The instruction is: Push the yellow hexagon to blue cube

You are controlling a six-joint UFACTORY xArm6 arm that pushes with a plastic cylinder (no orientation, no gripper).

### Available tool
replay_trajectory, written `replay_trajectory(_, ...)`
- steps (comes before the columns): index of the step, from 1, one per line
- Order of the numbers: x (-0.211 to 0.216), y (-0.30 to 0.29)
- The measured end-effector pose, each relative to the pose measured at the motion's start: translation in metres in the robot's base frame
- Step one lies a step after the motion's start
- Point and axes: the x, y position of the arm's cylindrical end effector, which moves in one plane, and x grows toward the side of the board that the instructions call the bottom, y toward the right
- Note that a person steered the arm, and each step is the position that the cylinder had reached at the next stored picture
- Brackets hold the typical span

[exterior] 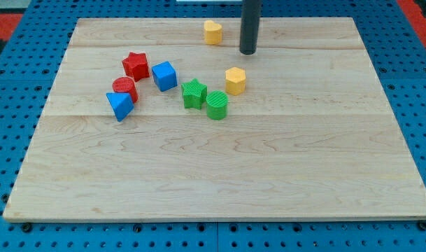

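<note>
Hexagon (235, 80) right of cube (164, 75)

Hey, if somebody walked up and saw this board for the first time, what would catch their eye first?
Probably the dark rod coming down from the view's top, my tip resting above and right of the yellow hexagon. Next, the bright cluster at centre-left: red star, blue cube, green star and others, on the pale wooden board.

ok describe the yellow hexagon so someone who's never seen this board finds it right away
Start at the wooden board and find my tip near the top edge. Just below it, slightly to the view's left, sits the yellow hexagon, right of the green star. The other yellow block lies up by the top edge; this one has six flat sides.
</note>
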Motion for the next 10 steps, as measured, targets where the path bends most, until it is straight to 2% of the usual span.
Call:
replay_trajectory(3, 0.001, 0.046)
replay_trajectory(6, 0.006, 0.061)
replay_trajectory(7, 0.023, 0.067)
replay_trajectory(8, 0.047, 0.108)
replay_trajectory(9, 0.109, 0.088)
replay_trajectory(10, 0.095, -0.01)
